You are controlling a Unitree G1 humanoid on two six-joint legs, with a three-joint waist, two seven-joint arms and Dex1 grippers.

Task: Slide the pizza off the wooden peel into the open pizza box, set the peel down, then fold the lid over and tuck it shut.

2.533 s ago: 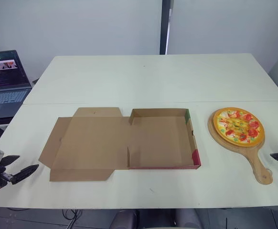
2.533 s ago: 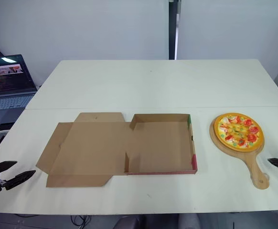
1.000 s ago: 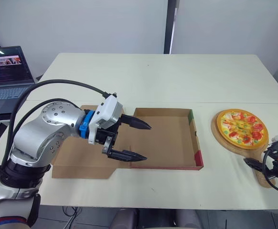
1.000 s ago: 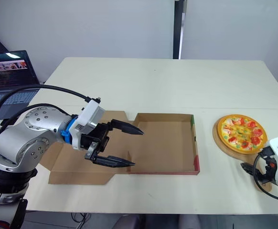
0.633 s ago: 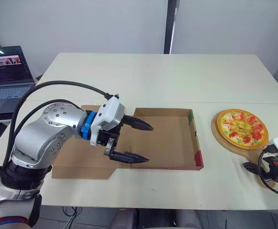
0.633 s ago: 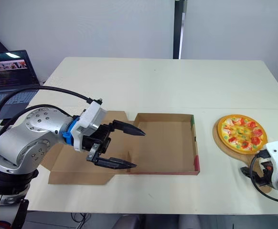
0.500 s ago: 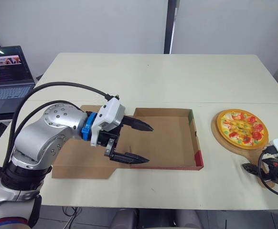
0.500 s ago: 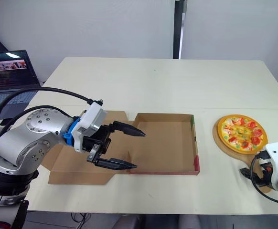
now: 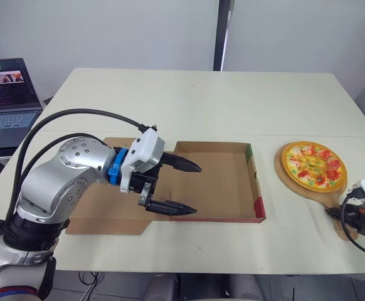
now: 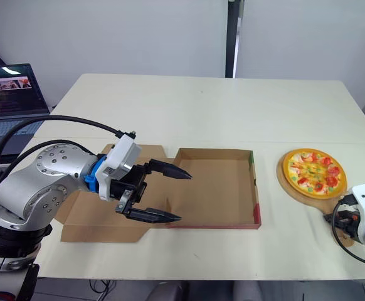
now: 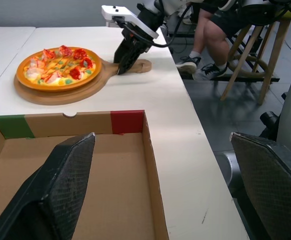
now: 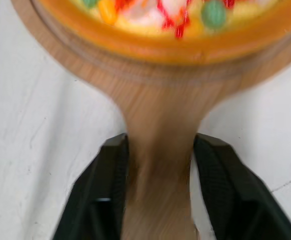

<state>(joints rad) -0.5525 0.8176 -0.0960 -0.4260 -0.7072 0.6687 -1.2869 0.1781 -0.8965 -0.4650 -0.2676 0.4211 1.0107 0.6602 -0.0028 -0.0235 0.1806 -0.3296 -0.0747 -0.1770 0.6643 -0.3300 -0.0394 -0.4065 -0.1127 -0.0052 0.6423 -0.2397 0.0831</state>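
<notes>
Left eye view, query 1: where does the pizza [image 9: 313, 166] stand?

Reply: On the round blade of the wooden peel [image 9: 288, 184], flat on the tabletop [image 9: 201, 106], to the right of the pizza box [image 9: 217, 179] and apart from it. The box tray is empty. Its lid [image 9: 101, 213] lies unfolded flat on the left.

Query 2: state of the 2 hands?

Reply: The left hand [image 9: 196, 189] is released, fingers spread wide, hovering over the left edge of the tray and holding nothing. The right hand [image 12: 160, 139] is at the peel's handle [image 12: 158, 115]. Whether it has clamped on or is merely set about the handle, I cannot tell.

Query 3: how will the item handle?

Reply: My judgement only. The peel is stiff wood and will not flex. The pizza looks like a glossy, rigid model, probably light and inclined to slip once the blade tilts. The handle is the 1 sound place to take hold, close to the neck, since the load sits well forward and will lever the blade downward.

Query 4: any hazard?

Reply: The box is thin cardboard and may skid when the pizza slides in. A steep tilt could send the pizza past the far wall.
</notes>
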